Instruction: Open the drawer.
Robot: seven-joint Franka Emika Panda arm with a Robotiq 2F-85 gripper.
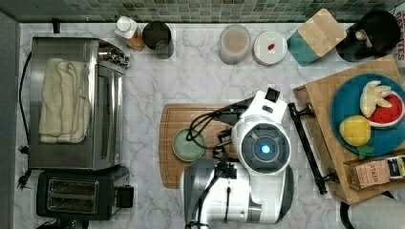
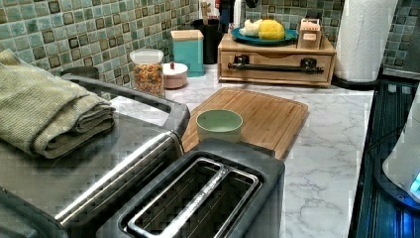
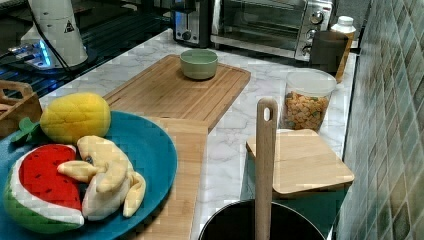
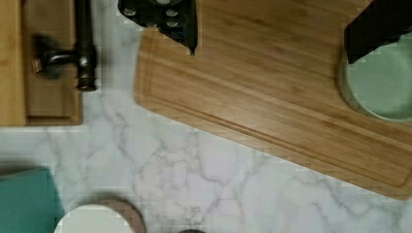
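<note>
The drawer (image 2: pixel 275 59) is a light-wood front under a wooden top, and in the left view it sits flush in its box. Its long black bar handle (image 1: pixel 308 148) runs on two black mounts along the top view's right; one end of the handle (image 4: pixel 85 53) shows in the wrist view. My gripper (image 4: pixel 271 52) hangs open above the wooden cutting board (image 4: pixel 272 92), with nothing between its black fingers (image 4: pixel 167 19). It is apart from the handle. The white arm (image 1: pixel 265 143) stands between the board and the drawer in the top view.
A green bowl (image 1: pixel 188 144) sits on the cutting board (image 1: pixel 174 119). A blue fruit plate (image 1: pixel 367 112) and a tea box (image 1: pixel 375 172) rest on the drawer unit's top. Jars, a teal box (image 1: pixel 316 36), a toaster oven (image 1: pixel 76 102) and a toaster (image 1: pixel 79 195) line the marble counter.
</note>
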